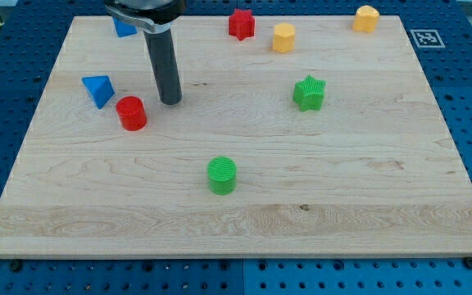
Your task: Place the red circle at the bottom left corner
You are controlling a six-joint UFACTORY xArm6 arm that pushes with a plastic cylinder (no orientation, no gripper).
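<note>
Green cylinder [222,175] is sitting nearest; our gripperless tip [170,101], holding nothing, is standing just upper-right of the light, slippery red circle [131,113], needing pushing toward the board's [367,221] bottom-left corner.

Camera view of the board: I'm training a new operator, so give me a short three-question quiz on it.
1. True or false: my tip touches the red circle.
2. Which block lies nearest the red circle? A) blue triangle B) green circle C) green star
3. How many yellow blocks are there?

Key: 1 false, it stands just to the view's right of it; 2 A; 3 two.
</note>
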